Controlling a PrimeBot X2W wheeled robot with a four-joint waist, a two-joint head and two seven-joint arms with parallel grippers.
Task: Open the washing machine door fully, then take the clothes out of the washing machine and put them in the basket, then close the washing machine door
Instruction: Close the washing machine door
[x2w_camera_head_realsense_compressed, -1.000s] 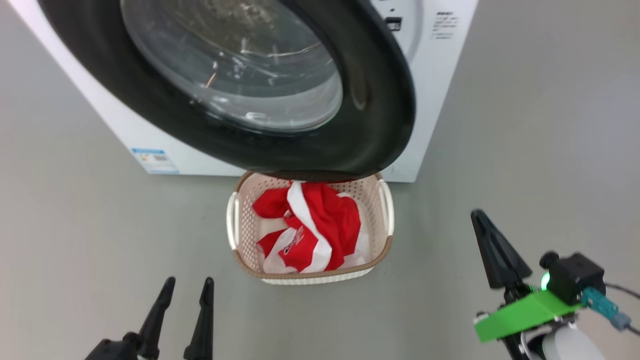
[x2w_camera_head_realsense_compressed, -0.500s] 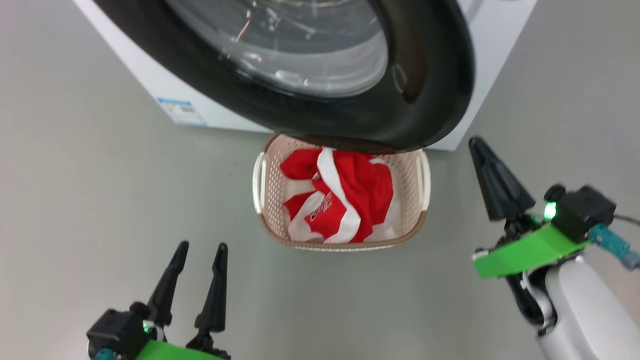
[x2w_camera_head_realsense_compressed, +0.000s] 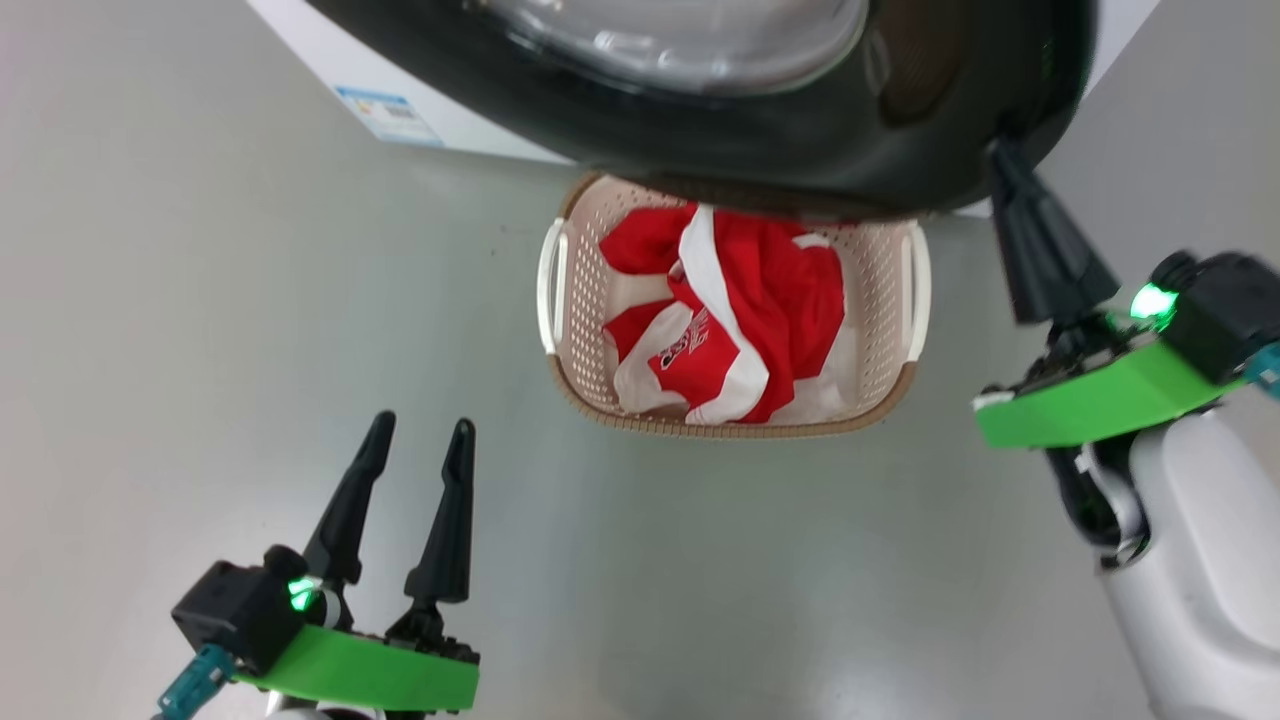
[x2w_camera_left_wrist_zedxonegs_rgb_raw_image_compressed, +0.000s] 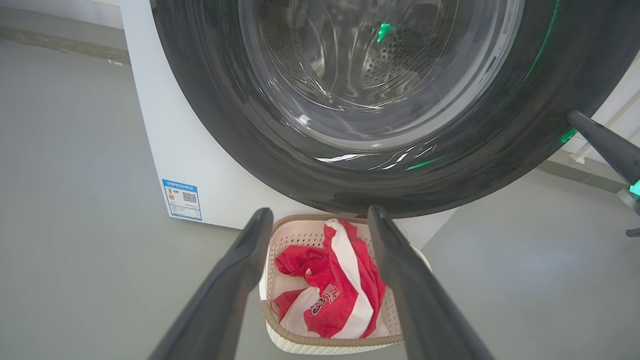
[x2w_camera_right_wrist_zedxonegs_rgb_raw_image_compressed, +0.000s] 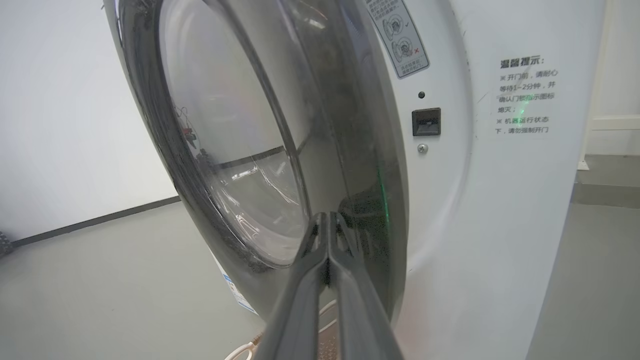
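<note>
The washing machine door (x2w_camera_head_realsense_compressed: 800, 140), glossy black rim round a glass bowl, stands ajar from the white washing machine (x2w_camera_head_realsense_compressed: 340, 50) and overhangs the basket (x2w_camera_head_realsense_compressed: 730, 428). The red and white clothes (x2w_camera_head_realsense_compressed: 770, 300) lie inside the basket. My right gripper (x2w_camera_head_realsense_compressed: 1005, 160) is shut with nothing in it, its tip at the door's right rim. In the right wrist view the right gripper (x2w_camera_right_wrist_zedxonegs_rgb_raw_image_compressed: 327, 220) points at the door (x2w_camera_right_wrist_zedxonegs_rgb_raw_image_compressed: 350, 125) edge; contact is unclear. My left gripper (x2w_camera_head_realsense_compressed: 424, 422) hangs open over the floor, left of and nearer than the basket. In the left wrist view the left gripper (x2w_camera_left_wrist_zedxonegs_rgb_raw_image_compressed: 320, 217) frames the clothes (x2w_camera_left_wrist_zedxonegs_rgb_raw_image_compressed: 340, 295).
Grey floor lies all round the basket. A blue label (x2w_camera_head_realsense_compressed: 390, 115) marks the machine's lower corner. The latch socket (x2w_camera_right_wrist_zedxonegs_rgb_raw_image_compressed: 426, 121) shows on the machine front beside the door's edge. A wall with a dark skirting line stands far off at the left.
The head camera has shifted, so machine and basket sit higher and further right in view. My shut right gripper has gone forward to the door's right rim. The left gripper stays open.
</note>
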